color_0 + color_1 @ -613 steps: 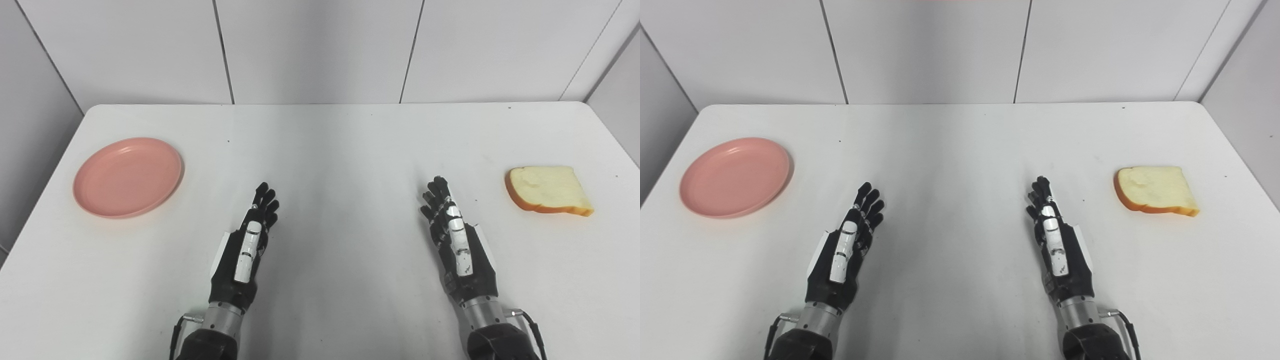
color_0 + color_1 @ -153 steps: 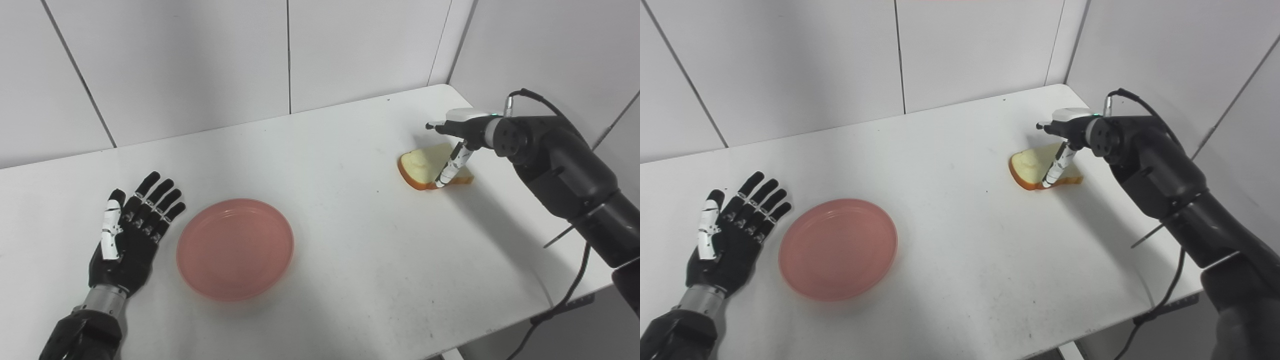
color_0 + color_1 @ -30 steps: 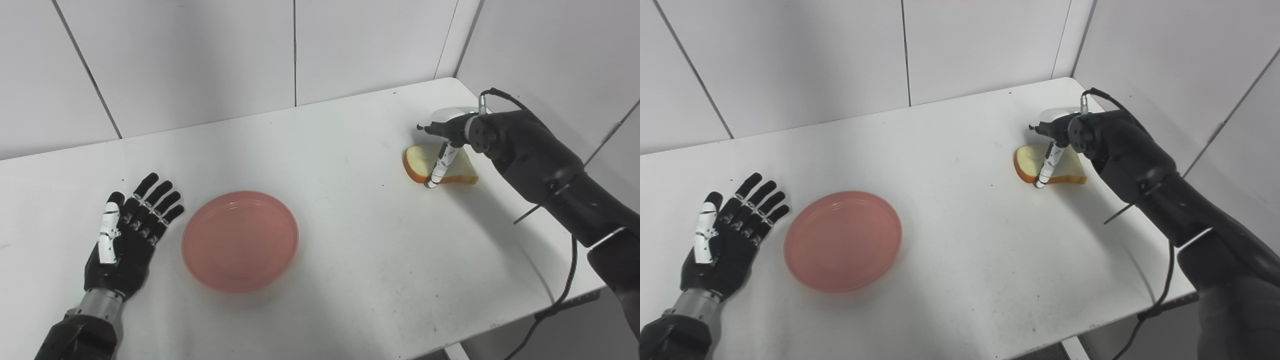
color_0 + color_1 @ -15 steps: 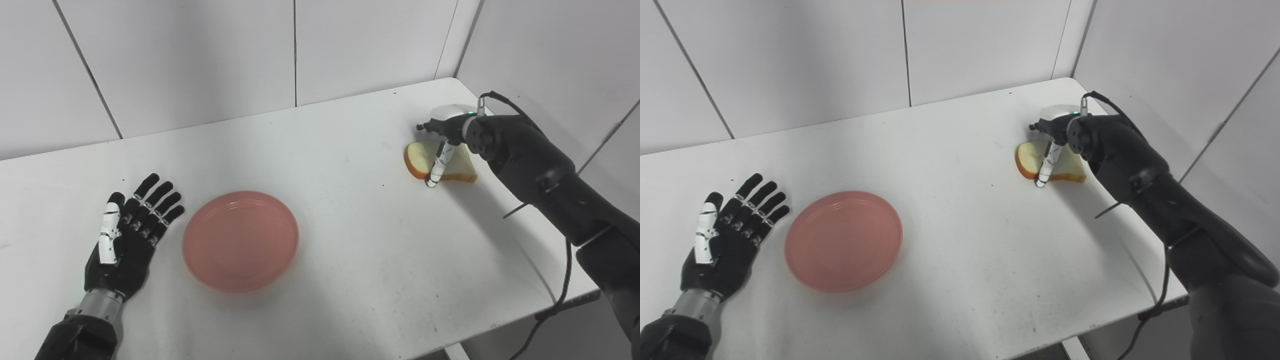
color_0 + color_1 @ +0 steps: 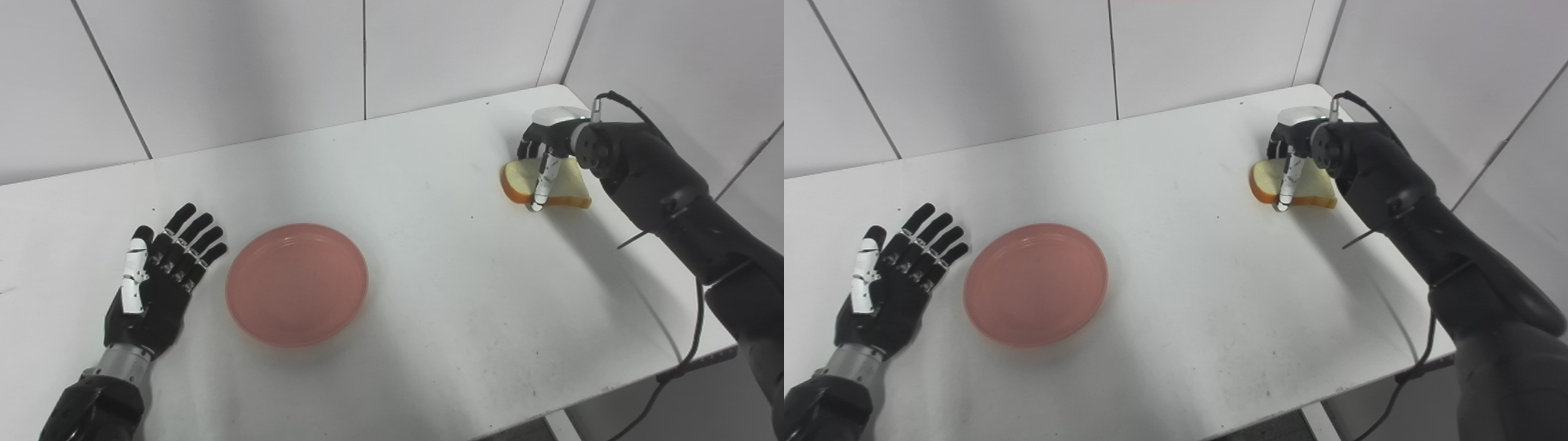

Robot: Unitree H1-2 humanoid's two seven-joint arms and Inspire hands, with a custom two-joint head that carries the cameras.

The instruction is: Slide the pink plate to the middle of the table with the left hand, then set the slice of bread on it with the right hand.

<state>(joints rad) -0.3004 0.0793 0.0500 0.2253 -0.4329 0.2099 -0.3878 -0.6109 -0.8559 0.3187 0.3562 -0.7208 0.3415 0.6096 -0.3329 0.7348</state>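
The pink plate lies flat left of the table's middle. Just left of it my left hand rests palm up, open, its fingers spread and clear of the rim. The slice of bread, white with an orange crust, lies near the table's far right corner. My right hand hovers over it. Its white thumb reaches down across the slice's near edge, and the dark fingers curl down at the far side. The hand hides whether they grip the slice.
The white table ends at a right edge just past the bread. Grey wall panels stand close behind and to the right. A black cable hangs from my right arm beyond the table edge.
The camera has shifted a little. My right hand's fingers, stretched out half a second ago, have curled down over the bread. The plate, the bread and the left hand stay put.
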